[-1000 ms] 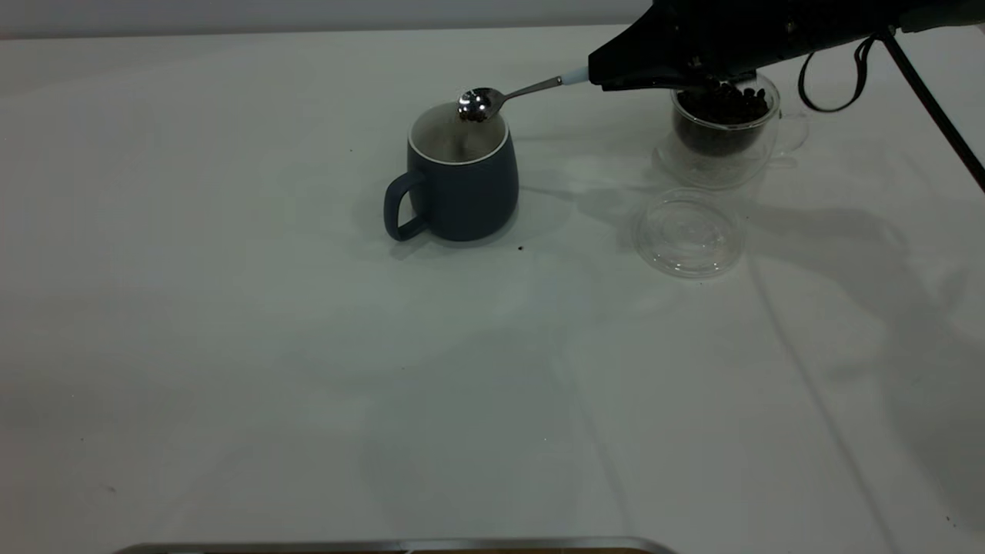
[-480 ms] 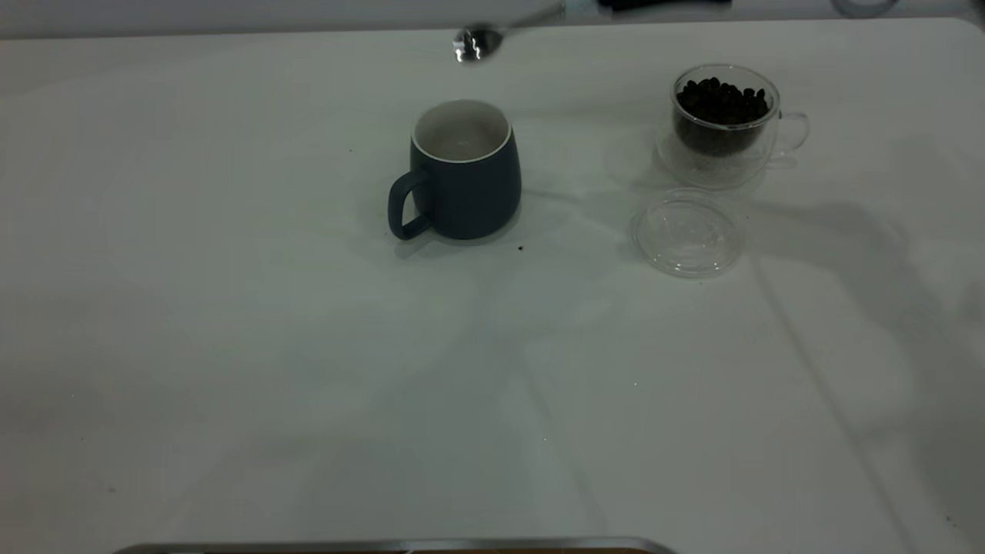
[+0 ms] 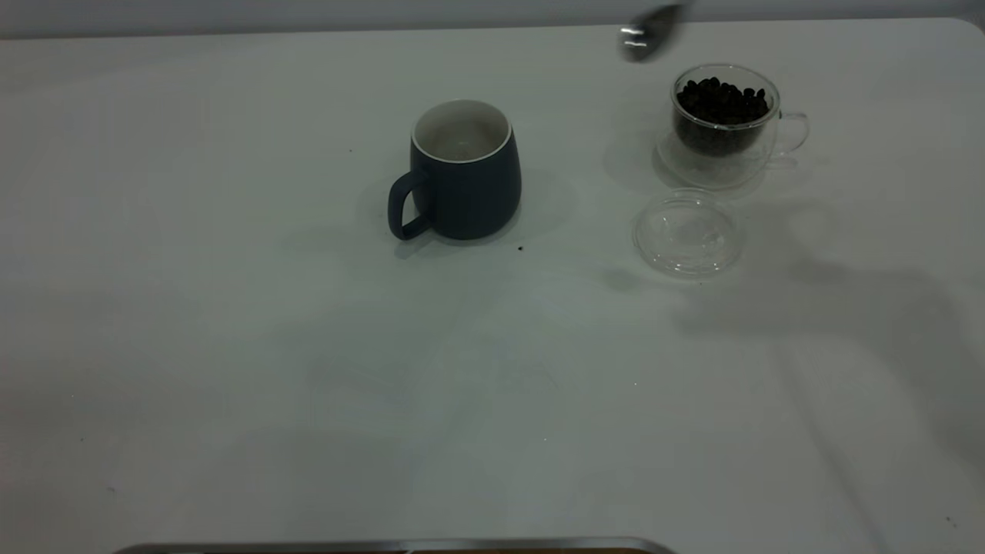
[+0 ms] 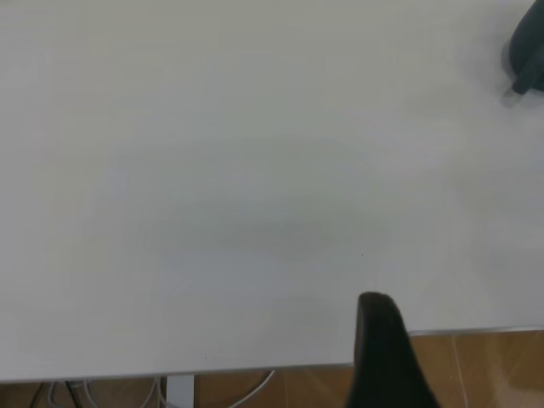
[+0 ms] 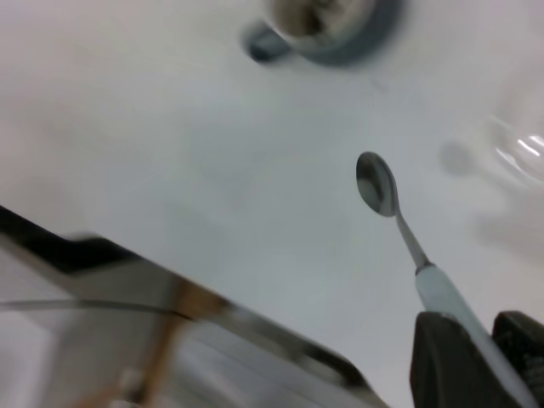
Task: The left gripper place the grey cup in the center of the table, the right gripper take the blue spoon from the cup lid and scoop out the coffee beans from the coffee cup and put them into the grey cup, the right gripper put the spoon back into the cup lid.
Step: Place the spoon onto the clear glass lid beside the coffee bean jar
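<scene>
High over the bench near the coffee cup (image 3: 724,123): spoon (image 3: 645,35), bowl empty | moved off the grey cup (image 3: 462,171) since a second ago | right end effector (image 5: 476,353) clamps its handle | lid (image 3: 687,232) vacant, return likely next | left idle.

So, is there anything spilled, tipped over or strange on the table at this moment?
Almost nothing. The grey cup and the coffee cup stand upright, and the cup lid lies flat. One tiny dark speck sits on the table close to the grey cup; it might be a stray bean crumb, but that cannot be told.
</scene>
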